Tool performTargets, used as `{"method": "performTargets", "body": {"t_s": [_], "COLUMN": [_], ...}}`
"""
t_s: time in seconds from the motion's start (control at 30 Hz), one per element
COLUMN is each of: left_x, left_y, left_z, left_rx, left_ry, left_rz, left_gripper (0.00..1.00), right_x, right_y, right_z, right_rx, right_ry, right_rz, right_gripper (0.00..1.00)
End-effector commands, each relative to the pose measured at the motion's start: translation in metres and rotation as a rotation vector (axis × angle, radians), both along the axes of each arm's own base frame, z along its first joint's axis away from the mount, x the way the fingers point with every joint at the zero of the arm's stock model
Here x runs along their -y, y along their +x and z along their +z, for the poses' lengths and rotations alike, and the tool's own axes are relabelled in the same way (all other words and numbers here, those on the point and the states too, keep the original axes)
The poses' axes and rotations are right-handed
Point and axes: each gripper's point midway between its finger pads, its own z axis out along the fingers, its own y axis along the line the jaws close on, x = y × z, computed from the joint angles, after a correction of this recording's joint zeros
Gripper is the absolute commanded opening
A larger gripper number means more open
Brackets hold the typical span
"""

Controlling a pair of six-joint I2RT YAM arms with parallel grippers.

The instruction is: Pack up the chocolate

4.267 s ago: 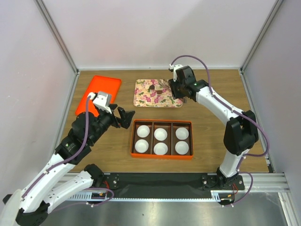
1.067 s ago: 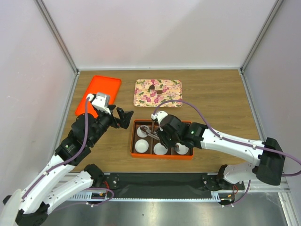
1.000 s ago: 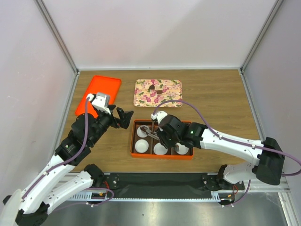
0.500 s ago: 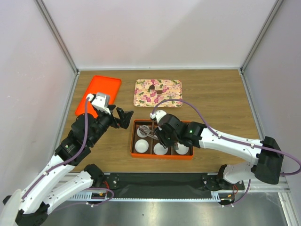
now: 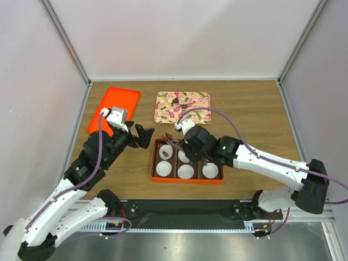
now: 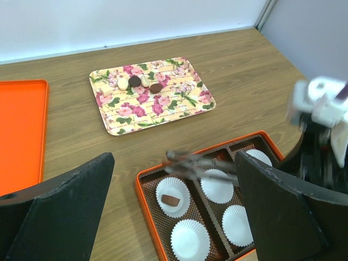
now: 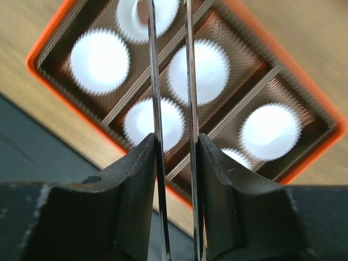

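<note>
— Six paper cups (image 5: 186,171) sit in the orange box (image 5: 186,181), seen from above. Is any chocolate in them?

— Overhead barely tells. The left wrist view does: one chocolate (image 6: 171,199), a small flat reddish-brown oblong, lies in the far-left cup, at the corner nearest the floral tray (image 6: 185,106).

— And on that tray?

— Two round chocolates (image 6: 135,81), one near black and one browner, sit beside two pale pieces (image 6: 123,83), bunched together in its far half. From above they are only dark specks.

— The right gripper (image 5: 186,142)?

— Its own wrist view shows the black fingers (image 7: 136,190) pressed onto a pair of tweezers (image 7: 154,81). The two thin prongs stand slightly apart over the blurred box. Whether the tips carry anything, I cannot tell. The left wrist view puts those tips above the box's far-left part, just by the filled cup.

— The left gripper (image 5: 143,136)?

— Spread wide and holding nothing. It is up off the table (image 5: 250,109), between the box and the flat orange tray (image 5: 114,106).
</note>
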Motion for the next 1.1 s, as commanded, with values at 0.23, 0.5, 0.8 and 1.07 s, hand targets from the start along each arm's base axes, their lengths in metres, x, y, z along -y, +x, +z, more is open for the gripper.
{"method": "performTargets", "body": {"t_s": [0.23,0.5,0.8,1.07], "left_x": [0.001,0.001,0.002,0.002], "left_y": [0.000,0.002,0.003,0.004], "left_z": [0.005,0.003,0.003,0.002], "left_rx": [0.022,0.016,0.014,0.011], "left_ry": [-0.014,-0.006,-0.007,-0.002], "left_rz": [0.000,0.006,0.003,0.006], "left_gripper": [0.99,1.00,1.00,1.00], "right_x": [0.067,0.072,0.062,0.058], "right_y": [0.137,0.198,0.221,0.235], "right_z": [0.031,-0.013,-0.041,-0.050], "right_rx": [0.193,0.146,0.133,0.121], "right_ry": [0.011,-0.006,-0.035,-0.043], "right_rz": [-0.224,-0.216,-0.181,-0.191], "right_gripper": [0.42,0.42,0.49,0.50]}}
